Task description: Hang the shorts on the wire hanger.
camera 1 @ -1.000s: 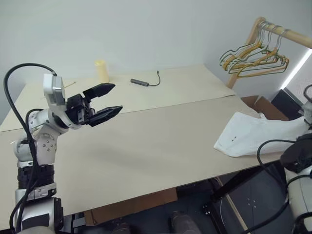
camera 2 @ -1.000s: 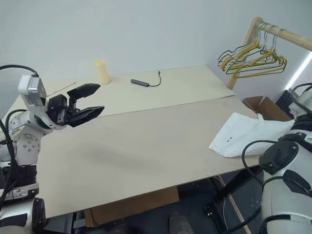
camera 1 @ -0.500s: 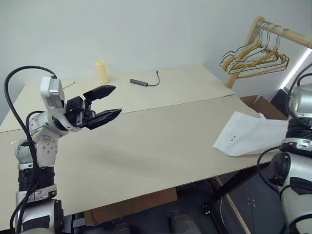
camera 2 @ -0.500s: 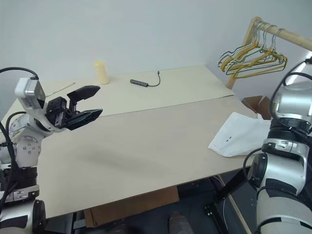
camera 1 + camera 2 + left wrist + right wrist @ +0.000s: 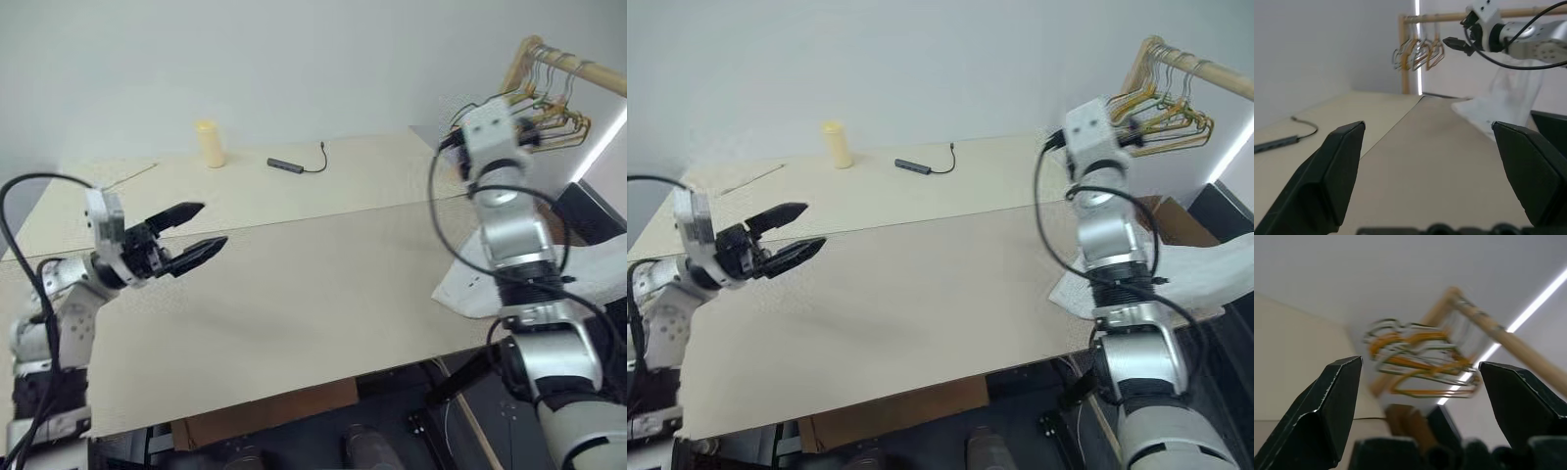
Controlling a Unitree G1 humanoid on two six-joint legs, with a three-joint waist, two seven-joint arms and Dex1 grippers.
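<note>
Shorts (image 5: 598, 279) lie ungrasped on table edge; right gripper (image 5: 1457, 45), fingers spread empty, aims at bunched hangers (image 5: 1420, 360) ahead; left gripper (image 5: 196, 233) open, lowering.

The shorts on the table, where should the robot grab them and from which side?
Probably the bit of the shorts lying flat near the table's right edge, pinched from above. The rest rises from the table edge behind the right arm, where it is harder to see. The right claw is open and nearest, up by the hangers, so it would have to come down.
</note>
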